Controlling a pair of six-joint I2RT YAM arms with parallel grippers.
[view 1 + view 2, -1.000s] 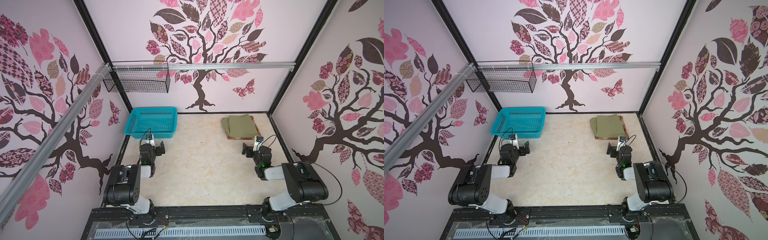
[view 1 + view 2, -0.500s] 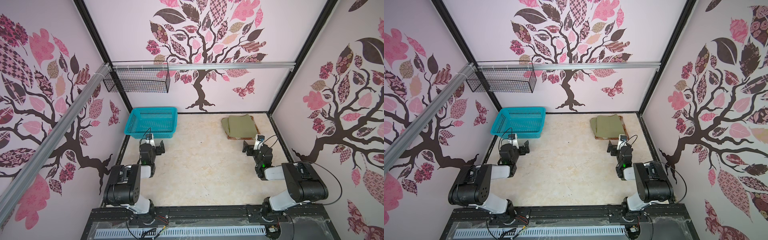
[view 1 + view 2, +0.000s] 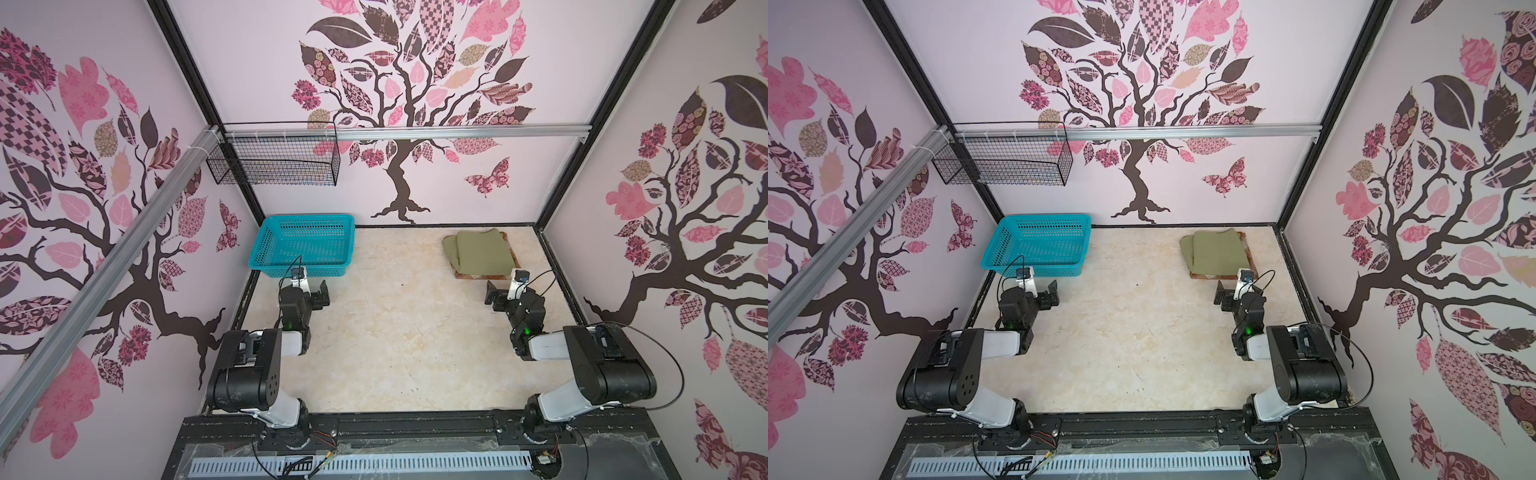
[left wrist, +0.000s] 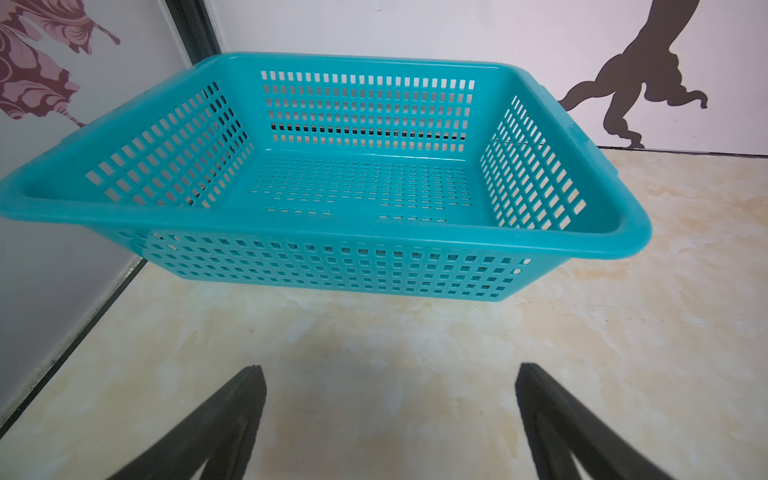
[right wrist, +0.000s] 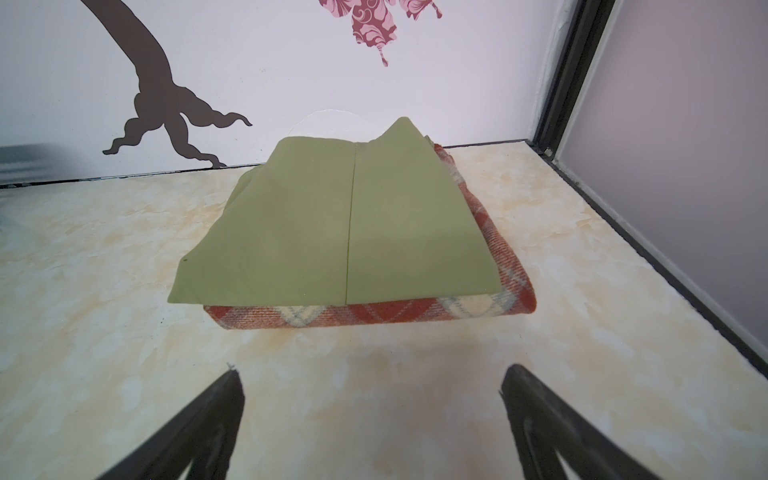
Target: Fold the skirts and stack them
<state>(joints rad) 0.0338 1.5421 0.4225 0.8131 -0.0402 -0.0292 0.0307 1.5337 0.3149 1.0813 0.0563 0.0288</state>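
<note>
The two skirts lie folded and stacked at the back right of the table. The olive-green skirt (image 3: 478, 253) (image 3: 1217, 253) (image 5: 345, 232) is on top. Beneath it, only the near and right edges of the rust-red and cream plaid skirt (image 5: 374, 313) (image 3: 478, 275) show. My right gripper (image 3: 505, 291) (image 5: 370, 374) hangs open just in front of the stack, with bare table between its fingers and no contact with the cloth. My left gripper (image 3: 311, 291) (image 4: 388, 370) is open and empty too, on the left side in front of the basket.
A turquoise plastic basket (image 3: 303, 268) (image 4: 374, 237) stands empty at the back left against the wall. A black wire basket (image 3: 274, 162) hangs from the metal rail above it. Patterned walls close in the table on three sides.
</note>
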